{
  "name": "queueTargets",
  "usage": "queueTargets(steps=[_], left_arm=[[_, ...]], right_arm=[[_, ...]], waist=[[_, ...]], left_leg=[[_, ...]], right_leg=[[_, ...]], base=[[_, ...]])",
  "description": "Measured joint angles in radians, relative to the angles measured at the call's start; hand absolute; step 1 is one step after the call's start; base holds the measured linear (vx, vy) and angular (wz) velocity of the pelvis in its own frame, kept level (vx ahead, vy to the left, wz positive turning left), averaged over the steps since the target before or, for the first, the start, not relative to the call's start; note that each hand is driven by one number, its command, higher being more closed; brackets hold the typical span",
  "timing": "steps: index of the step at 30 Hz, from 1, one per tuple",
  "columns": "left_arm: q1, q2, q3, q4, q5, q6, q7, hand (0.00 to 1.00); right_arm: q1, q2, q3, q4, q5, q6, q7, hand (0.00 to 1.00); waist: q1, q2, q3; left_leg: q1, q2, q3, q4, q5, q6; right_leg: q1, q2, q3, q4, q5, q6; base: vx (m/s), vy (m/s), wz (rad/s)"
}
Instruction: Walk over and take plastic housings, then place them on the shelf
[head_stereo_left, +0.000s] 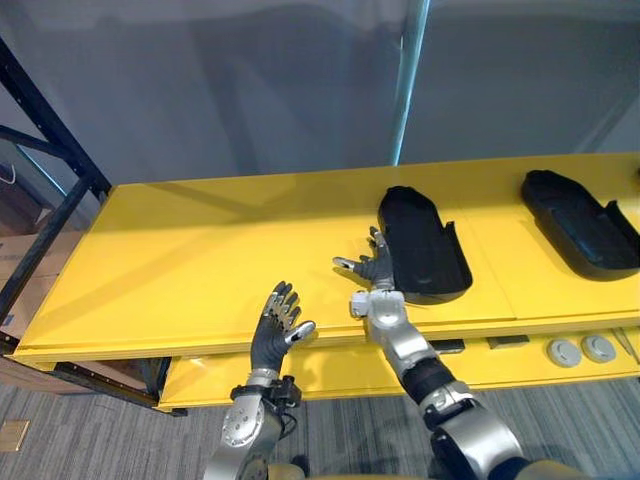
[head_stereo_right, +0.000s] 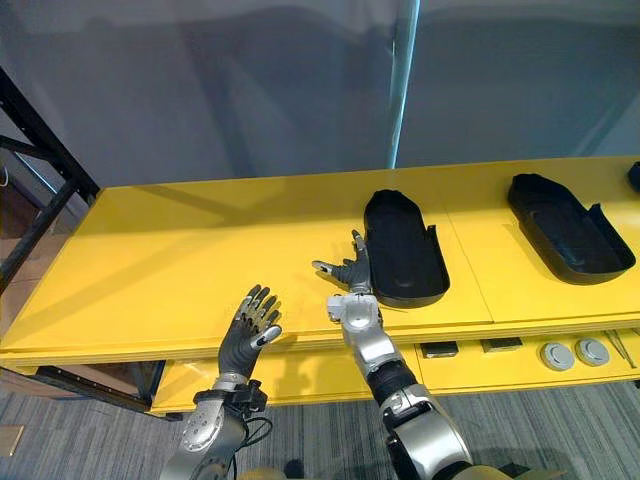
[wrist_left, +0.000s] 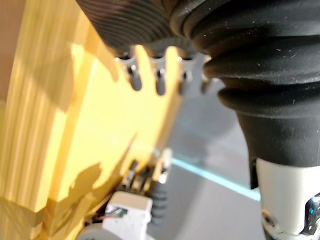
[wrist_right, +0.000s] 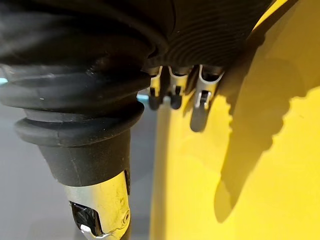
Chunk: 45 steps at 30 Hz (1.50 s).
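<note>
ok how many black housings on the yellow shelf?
2: one housing mid-shelf by the right hand, another further right. A dark sliver at the edge may be a third.

Bare yellow shelf (head_stereo_left: 200, 250) left of nearest housing (head_stereo_left: 420, 245). Open gap between it and second housing (head_stereo_left: 580, 225). Black rack frame (head_stereo_left: 88, 178) at far left.

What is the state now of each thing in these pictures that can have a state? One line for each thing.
Middle black plastic housing: lying on the yellow shelf top, hollow side up, not gripped.
Right-end black plastic housing: lying hollow side up, untouched.
Right hand: open, beside the middle housing; contact unclear.
Left hand: open, empty, over the shelf's front edge.
</note>
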Motion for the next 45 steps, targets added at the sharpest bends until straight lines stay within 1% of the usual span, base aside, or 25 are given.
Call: queueTargets(steps=[2, 5, 6, 7, 8, 9, 10, 11, 12, 13, 14, 17, 19, 20, 21, 22, 28, 31, 33, 35, 36, 38, 40, 42, 45], left_arm=[[0.000, 0.000, 0.001, 0.000, 0.001, 0.000, 0.000, 0.00], [0.000, 0.000, 0.003, 0.000, 0.002, -0.002, 0.001, 0.00], [0.003, 0.000, 0.006, 0.000, 0.006, -0.003, 0.002, 0.00], [0.008, -0.001, 0.017, 0.000, 0.009, -0.004, 0.002, 0.00], [0.010, -0.002, 0.031, 0.000, 0.010, -0.005, 0.001, 0.00], [0.009, -0.002, 0.043, 0.000, 0.011, -0.007, 0.000, 0.00], [0.007, -0.002, 0.079, -0.003, 0.014, -0.020, 0.000, 0.00], [0.008, -0.002, 0.093, -0.007, 0.015, -0.027, 0.000, 0.00], [0.008, -0.002, 0.121, -0.015, 0.017, -0.043, 0.001, 0.00], [0.007, -0.002, 0.148, -0.028, 0.034, -0.051, 0.004, 0.00], [0.007, -0.002, 0.160, -0.032, 0.039, -0.060, 0.006, 0.00], [0.008, -0.003, 0.220, -0.062, 0.043, -0.088, 0.034, 0.00], [0.009, -0.003, 0.234, -0.068, 0.043, -0.088, 0.043, 0.00], [0.010, -0.004, 0.244, -0.078, 0.048, -0.088, 0.049, 0.00], [0.010, -0.004, 0.244, -0.085, 0.050, -0.088, 0.053, 0.00], [0.029, -0.062, 0.277, -0.130, 0.080, -0.118, 0.109, 0.00], [0.038, -0.062, 0.277, -0.130, 0.080, -0.120, 0.109, 0.00], [0.063, -0.062, 0.279, -0.130, 0.080, -0.124, 0.110, 0.00], [0.084, -0.064, 0.286, -0.139, 0.080, -0.125, 0.116, 0.00], [0.097, -0.067, 0.292, -0.149, 0.080, -0.127, 0.122, 0.00], [0.100, -0.070, 0.294, -0.161, 0.082, -0.128, 0.129, 0.00], [0.109, -0.069, 0.294, -0.177, 0.090, -0.130, 0.133, 0.00], [0.111, -0.069, 0.287, -0.183, 0.091, -0.130, 0.145, 0.00], [0.115, -0.069, 0.285, -0.184, 0.091, -0.130, 0.148, 0.00], [0.118, -0.070, 0.283, -0.211, 0.090, -0.130, 0.150, 0.00]], right_arm=[[0.000, -0.001, 0.000, 0.000, 0.003, -0.002, 0.003, 0.00], [0.016, -0.004, -0.001, -0.056, 0.052, -0.029, 0.039, 0.00], [0.033, -0.007, 0.001, -0.115, 0.095, -0.051, 0.087, 0.00], [0.060, -0.011, 0.007, -0.195, 0.142, -0.082, 0.155, 0.00], [0.080, -0.016, 0.017, -0.260, 0.185, -0.103, 0.227, 0.00], [0.094, -0.023, 0.030, -0.301, 0.207, -0.117, 0.280, 0.00], [0.127, -0.049, 0.058, -0.400, 0.246, -0.141, 0.383, 0.00], [0.142, -0.058, 0.064, -0.440, 0.258, -0.150, 0.415, 0.00], [0.170, -0.075, 0.064, -0.521, 0.290, -0.157, 0.461, 0.00], [0.203, -0.088, 0.045, -0.602, 0.326, -0.160, 0.496, 0.00], [0.223, -0.091, 0.030, -0.642, 0.342, -0.166, 0.516, 0.00], [0.329, -0.115, -0.060, -0.791, 0.421, -0.183, 0.611, 0.00], [0.361, -0.128, -0.076, -0.818, 0.430, -0.184, 0.619, 0.00], [0.423, -0.127, -0.103, -0.863, 0.432, -0.186, 0.613, 0.00], [0.443, -0.125, -0.114, -0.878, 0.432, -0.187, 0.612, 0.00], [0.639, -0.096, -0.203, -0.984, 0.391, -0.165, 0.547, 0.00], [0.653, -0.095, -0.202, -0.983, 0.391, -0.165, 0.547, 0.00], [0.727, -0.092, -0.195, -0.978, 0.390, -0.165, 0.542, 0.00], [0.777, -0.092, -0.173, -0.965, 0.390, -0.147, 0.539, 0.00], [0.802, -0.092, -0.153, -0.945, 0.388, -0.144, 0.534, 0.00], [0.829, -0.091, -0.139, -0.917, 0.362, -0.128, 0.517, 1.00], [0.853, -0.095, -0.125, -0.879, 0.338, -0.107, 0.498, 1.00], [0.886, -0.095, -0.125, -0.853, 0.310, -0.069, 0.480, 1.00], [0.888, -0.096, -0.125, -0.842, 0.309, -0.059, 0.478, 1.00], [0.886, -0.096, -0.125, -0.827, 0.308, -0.057, 0.478, 1.00]], waist=[[0.000, 0.000, 0.000], [-0.004, 0.000, 0.000], [-0.010, 0.000, 0.000], [-0.018, 0.000, 0.000], [-0.026, -0.001, -0.001], [-0.031, -0.002, -0.001], [-0.043, -0.004, -0.002], [-0.046, -0.005, -0.003], [-0.050, -0.006, -0.004], [-0.052, -0.008, -0.005], [-0.053, -0.009, -0.005], [-0.056, -0.018, -0.011], [-0.059, -0.022, -0.017], [-0.080, -0.032, -0.025], [-0.084, -0.035, -0.027], [-0.139, -0.058, -0.064], [-0.139, -0.058, -0.064], [-0.139, -0.057, -0.058], [-0.139, -0.054, -0.038], [-0.139, -0.056, -0.020], [-0.139, -0.057, -0.001], [-0.140, -0.063, 0.006], [-0.142, -0.068, 0.008], [-0.147, -0.068, 0.013], [-0.147, -0.070, 0.014]], left_leg=[[0.005, 0.000, 0.007, 0.000, 0.000, 0.000], [0.012, 0.000, 0.018, 0.005, -0.015, -0.003], [0.012, 0.000, 0.020, 0.019, -0.025, -0.004], [0.010, -0.001, 0.023, 0.031, -0.030, 0.000], [0.011, -0.001, 0.025, 0.031, -0.032, 0.000], [0.011, -0.001, 0.027, 0.031, -0.032, 0.000], [0.013, -0.001, 0.031, 0.031, -0.032, 0.000], [0.013, -0.001, 0.033, 0.031, -0.032, 0.000], [0.014, -0.001, 0.041, 0.031, -0.031, 0.000], [0.015, -0.001, 0.045, 0.031, -0.031, 0.000], [0.016, -0.001, 0.046, 0.031, -0.031, 0.000], [0.026, 0.000, 0.064, 0.028, -0.033, 0.002], [0.030, 0.000, 0.074, 0.028, -0.037, 0.003], [0.030, 0.000, 0.077, 0.027, -0.043, 0.004], [0.029, 0.001, 0.081, 0.027, -0.044, 0.003], [0.030, 0.006, 0.129, 0.021, -0.044, 0.007], [0.030, 0.006, 0.128, 0.023, -0.044, 0.007], [0.031, 0.006, 0.128, 0.028, -0.044, 0.007], [0.030, 0.008, 0.145, 0.031, -0.044, 0.007], [0.028, 0.008, 0.159, 0.032, -0.047, 0.010], [0.029, 0.007, 0.167, 0.032, -0.050, 0.014], [0.026, 0.006, 0.174, 0.031, -0.052, 0.016], [0.010, 0.004, 0.180, 0.031, -0.052, 0.017], [0.012, 0.003, 0.178, 0.031, -0.051, 0.018], [0.012, 0.002, 0.177, 0.031, -0.051, 0.018]], right_leg=[[0.000, 0.000, 0.005, 0.000, 0.000, 0.000], [0.005, -0.001, 0.017, 0.000, 0.000, 0.000], [0.009, -0.003, 0.018, 0.000, 0.000, 0.000], [0.011, -0.003, 0.019, 0.000, 0.000, 0.000], [0.010, -0.004, 0.019, 0.000, 0.000, 0.000], [0.010, -0.004, 0.020, 0.000, 0.000, 0.000], [0.010, -0.005, 0.021, 0.000, 0.000, 0.001], [0.010, -0.005, 0.021, 0.000, 0.000, 0.001], [0.010, -0.005, 0.022, 0.000, 0.000, 0.001], [0.009, -0.006, 0.023, 0.000, 0.000, 0.001], [0.009, -0.006, 0.023, 0.000, 0.000, 0.001], [0.008, -0.006, 0.040, 0.000, 0.000, 0.001], [0.007, -0.006, 0.051, 0.000, -0.001, 0.001], [0.006, -0.006, 0.053, 0.000, -0.001, 0.002], [0.005, -0.005, 0.055, 0.000, -0.001, 0.002], [-0.027, 0.001, 0.105, 0.000, 0.003, 0.007], [-0.027, 0.001, 0.105, 0.000, 0.003, 0.007], [-0.029, 0.001, 0.109, 0.000, 0.004, 0.008], [-0.046, 0.001, 0.129, 0.017, 0.004, 0.008], [-0.058, 0.001, 0.148, 0.024, 0.004, 0.009], [-0.063, 0.000, 0.159, 0.032, 0.004, 0.009], [-0.074, -0.001, 0.164, 0.038, 0.003, 0.009], [-0.095, -0.004, 0.170, 0.044, 0.003, 0.009], [-0.096, -0.005, 0.173, 0.048, 0.003, 0.010], [-0.095, -0.005, 0.173, 0.048, 0.002, 0.011]], base=[[0.00, 0.010, -0.11], [0.00, 0.017, -0.11], [0.01, 0.029, -0.06], [0.01, 0.030, -0.08], [0.01, 0.018, -0.06], [0.02, 0.021, -0.06], [0.02, 0.015, -0.04], [0.02, 0.021, -0.04], [0.00, 0.013, -0.03], [0.00, 0.013, -0.03], [-0.01, 0.010, -0.04], [-0.02, 0.010, -0.14], [-0.03, 0.010, -0.19], [-0.04, 0.007, -0.09], [-0.03, 0.003, -0.04], [0.00, 0.000, 0.00], [0.00, 0.000, 0.00], [0.00, 0.000, -0.02], [-0.01, 0.003, -0.20], [-0.08, 0.022, -0.30], [-0.10, 0.027, -0.23], [-0.05, 0.022, -0.16], [-0.01, 0.023, -0.10], [0.05, 0.024, 0.03], [0.05, 0.018, 0.04]])
